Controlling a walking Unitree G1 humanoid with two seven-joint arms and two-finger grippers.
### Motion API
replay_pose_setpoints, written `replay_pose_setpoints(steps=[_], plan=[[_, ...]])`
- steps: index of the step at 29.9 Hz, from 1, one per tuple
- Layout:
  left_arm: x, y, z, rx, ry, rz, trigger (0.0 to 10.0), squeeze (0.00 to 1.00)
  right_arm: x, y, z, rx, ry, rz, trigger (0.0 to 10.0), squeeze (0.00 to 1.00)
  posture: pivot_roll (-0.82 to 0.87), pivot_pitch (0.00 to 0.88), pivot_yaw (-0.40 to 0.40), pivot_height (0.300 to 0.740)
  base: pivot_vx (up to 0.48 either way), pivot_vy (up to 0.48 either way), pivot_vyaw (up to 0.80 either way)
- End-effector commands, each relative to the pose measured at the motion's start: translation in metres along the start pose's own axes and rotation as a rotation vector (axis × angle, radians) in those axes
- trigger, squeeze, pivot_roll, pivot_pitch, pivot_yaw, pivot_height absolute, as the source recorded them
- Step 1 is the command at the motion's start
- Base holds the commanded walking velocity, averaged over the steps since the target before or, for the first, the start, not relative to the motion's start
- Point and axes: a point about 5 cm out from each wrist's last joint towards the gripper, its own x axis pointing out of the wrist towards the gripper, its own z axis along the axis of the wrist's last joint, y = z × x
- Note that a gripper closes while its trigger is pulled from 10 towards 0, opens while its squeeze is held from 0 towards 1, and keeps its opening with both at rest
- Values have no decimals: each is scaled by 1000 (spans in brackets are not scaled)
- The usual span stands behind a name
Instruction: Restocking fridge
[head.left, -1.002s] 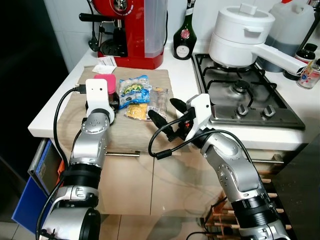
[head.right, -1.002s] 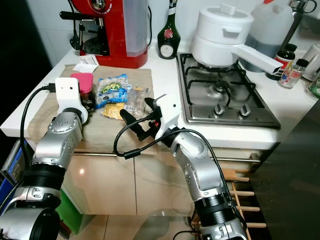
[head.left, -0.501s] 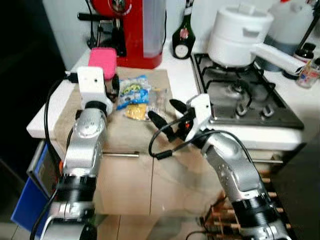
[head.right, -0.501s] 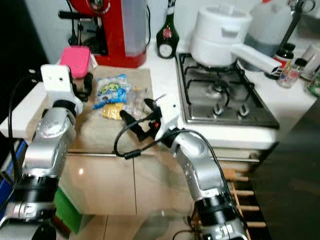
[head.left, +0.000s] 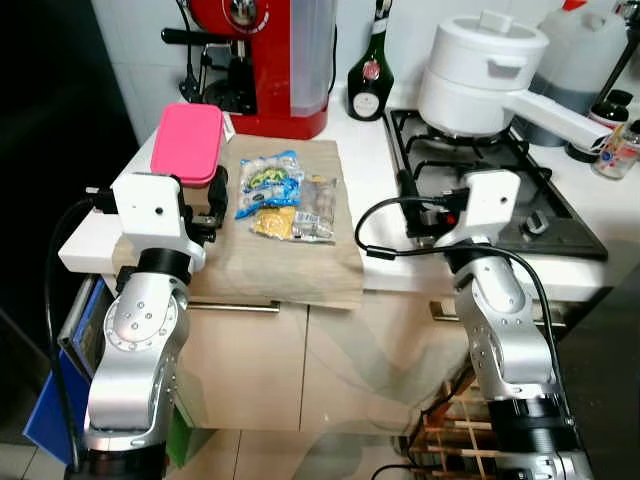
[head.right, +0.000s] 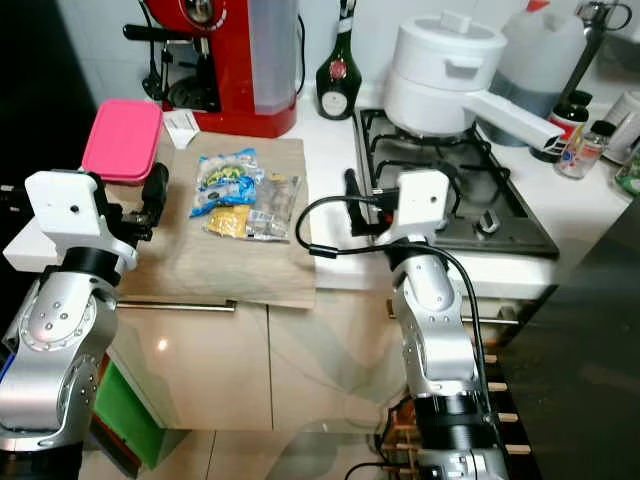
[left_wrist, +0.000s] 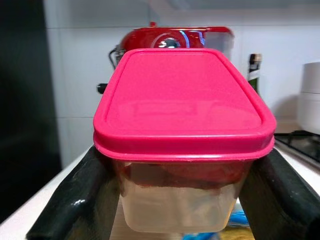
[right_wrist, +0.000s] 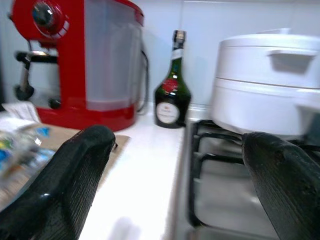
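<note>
Jaws: the left gripper (left_wrist: 180, 200) is clamping the pink-lidded container (left_wrist: 182, 140) by its sides; the right gripper (right_wrist: 175, 175) is standing spread and empty. The container is now riding clear above the cutting board (head.left: 270, 265), having been lifted off it within the last second. The snack packets (head.left: 280, 195) are lying on the board beside it. The right arm has been drawing back toward the hob (head.left: 500, 190). Judgement: pickup done, carry to fridge next.
</note>
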Motion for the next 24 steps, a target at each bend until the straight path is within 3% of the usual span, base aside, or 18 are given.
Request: replay_pose_setpoints(steps=[1, 5, 11, 24], plan=[[-3, 0, -1, 11, 1, 13, 10000, 0, 0, -1, -1, -26, -13, -17, 10000, 20, -47, 0, -37, 740, 0, 0, 0], [-7, 1, -11, 4, 44, 33, 10000, 0, -1, 6, -11, -17, 6, -23, 10000, 24, -37, 0, -33, 740, -77, 0, 0], [-3, 1, -9, 5, 37, 31, 10000, 0, 0, 13, -13, -14, 2, -9, 10000, 24, -35, 0, -26, 740, -309, 0, 0], [1, -3, -10, -6, 33, 7, 10000, 0, 0, 14, -18, -13, 11, -10, 10000, 27, -48, 0, -16, 740, -308, 0, 0]])
